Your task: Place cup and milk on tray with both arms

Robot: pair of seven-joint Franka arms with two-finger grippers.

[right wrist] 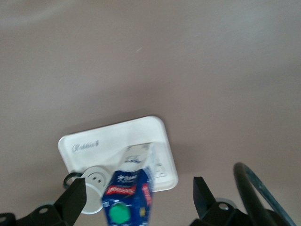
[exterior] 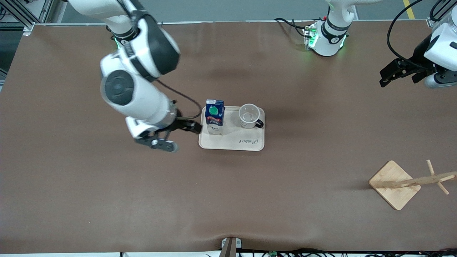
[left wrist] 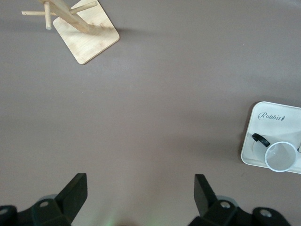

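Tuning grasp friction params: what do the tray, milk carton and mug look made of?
Tray: cream, matte, smooth rounded corners, printed script; likely plastic or melamine. Milk carton: printed coated paperboard by its folded gable top, with a green cap that looks plastic. Mug: glossy white with a black handle; likely glazed ceramic, though enamel can't be ruled out.

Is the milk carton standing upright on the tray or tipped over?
Upright. The milk stands on its base on the tray, green cap on top, beside the cup; neither gripper holds it.
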